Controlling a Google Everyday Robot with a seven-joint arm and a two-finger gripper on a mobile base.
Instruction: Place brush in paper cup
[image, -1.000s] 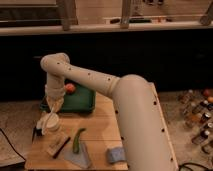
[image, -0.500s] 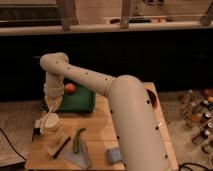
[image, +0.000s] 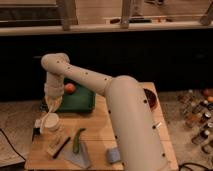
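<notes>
- Camera view shows the gripper (image: 50, 104) at the end of the arm, pointing down. It's right over the paper cup (image: 50, 123), close to the rim if not touching it.
- Honestly can't tell how far open the gripper is or whether it's got hold of anything, so don't take my word either way.
- I can't pick out the brush as its own thing. My guess is it's in the gripper or already down in the cup, since I don't spot it lying loose on the table (image: 95, 125).
- Handling guess: a brush like that should be very light, stiff along the stick and soft only at the tuft. It's thin and smooth, so it could twist or slip in a loose pinch. You'd want to hold it mid-stick and leave the tuft free.
- The cup is the touchy one. It's light paper, so it tips or dents if you nudge the rim. Go straight down into the mouth, no sideways push.
- Past the cup, on the near side of the gripper, sits a wooden block (image: 57, 146) with a green vegetable (image: 78, 140) beside it. A green tray (image: 80, 100) with an orange ball (image: 70, 88) is just behind the gripper.
</notes>
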